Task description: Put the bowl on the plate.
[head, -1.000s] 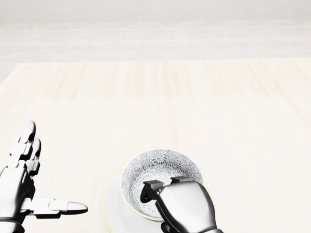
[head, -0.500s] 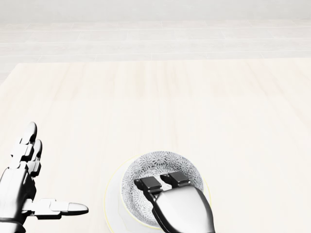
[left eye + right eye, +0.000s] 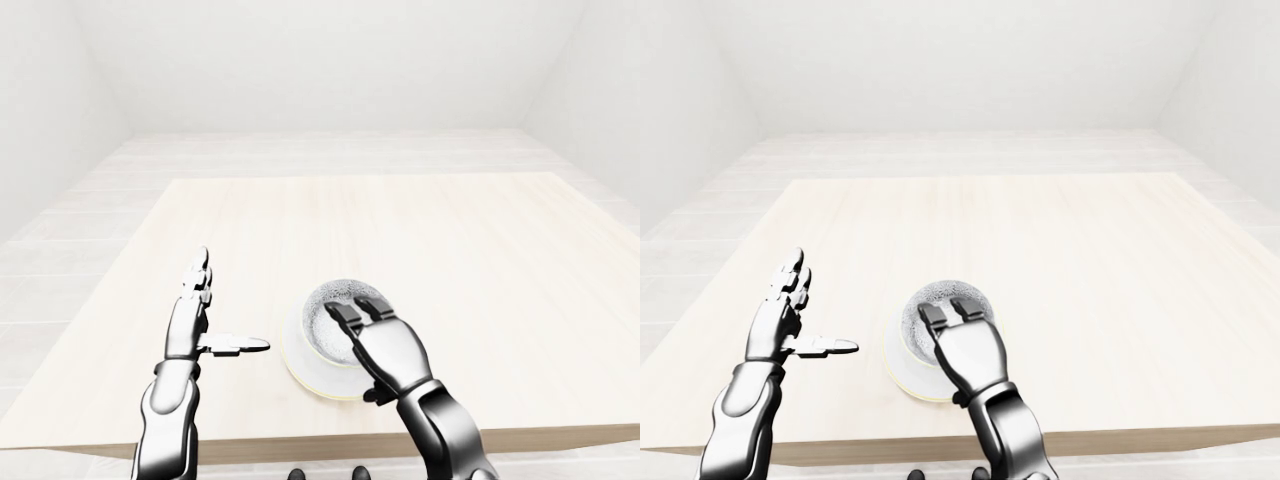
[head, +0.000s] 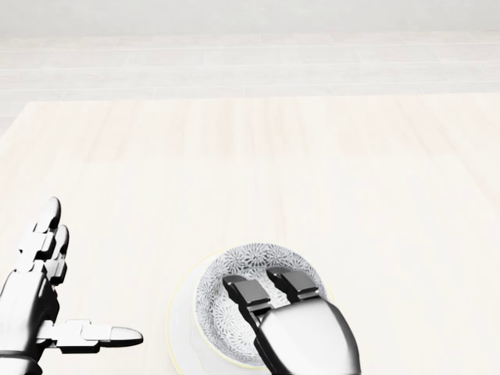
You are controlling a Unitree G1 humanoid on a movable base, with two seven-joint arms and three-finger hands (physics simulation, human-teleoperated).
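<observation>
Fingers [image 4: 248, 291] of the right hand [image 4: 303, 334] are hovering apart, unclamped, over the bowl [image 4: 251, 258], sitting mouth-up on the plate [image 4: 180, 328]; left hand [image 4: 33, 306] is hanging open nearby

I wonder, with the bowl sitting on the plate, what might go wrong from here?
The right robot hand reaches over the bowl; pulling away low might catch the rim and tip it. The plate lies near the bottom edge of the table in the left-eye view, so a drag may slide it off.
</observation>
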